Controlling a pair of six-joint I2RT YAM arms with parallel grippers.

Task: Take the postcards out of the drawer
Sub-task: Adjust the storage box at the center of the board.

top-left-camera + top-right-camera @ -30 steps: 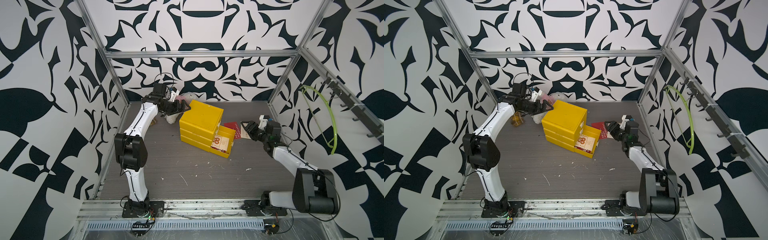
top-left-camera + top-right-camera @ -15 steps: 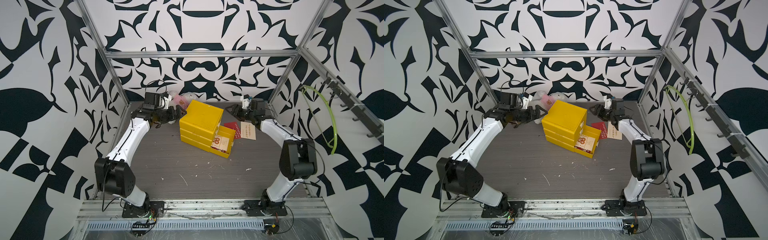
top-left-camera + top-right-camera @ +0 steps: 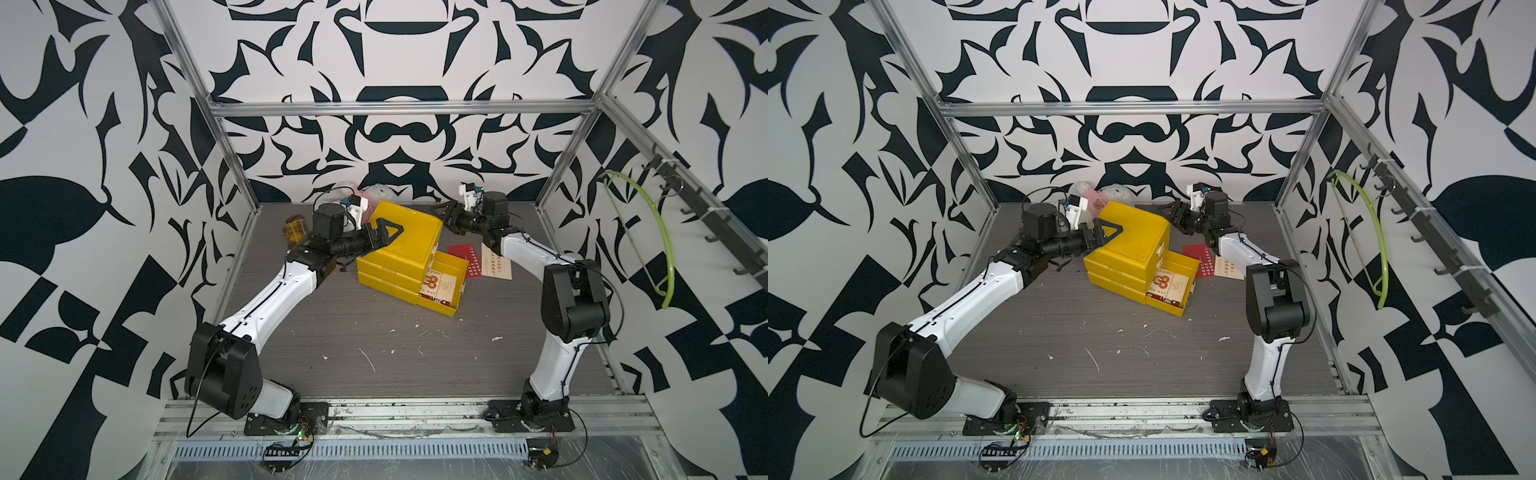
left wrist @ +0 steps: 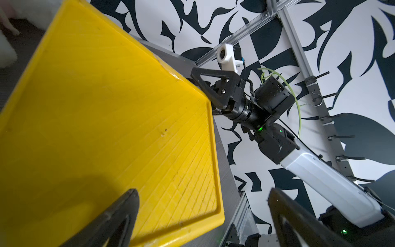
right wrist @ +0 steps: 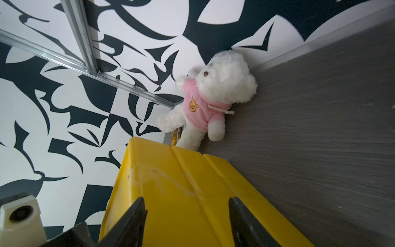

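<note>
Jaws on both arms stand open and empty, the left gripper and the right gripper set at opposite sides of the yellow cabinet, probably to steady it, while postcards lie in its open drawer and two other cards rest on the table beside.

walls: black-white pattern | floor: grey woodgrain | frame: aluminium

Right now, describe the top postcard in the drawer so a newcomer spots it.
At centre stands a yellow drawer unit, its lowest drawer pulled open. The top card inside is cream with an orange-brown round emblem; the cream card and red card lying outside lack it.
</note>
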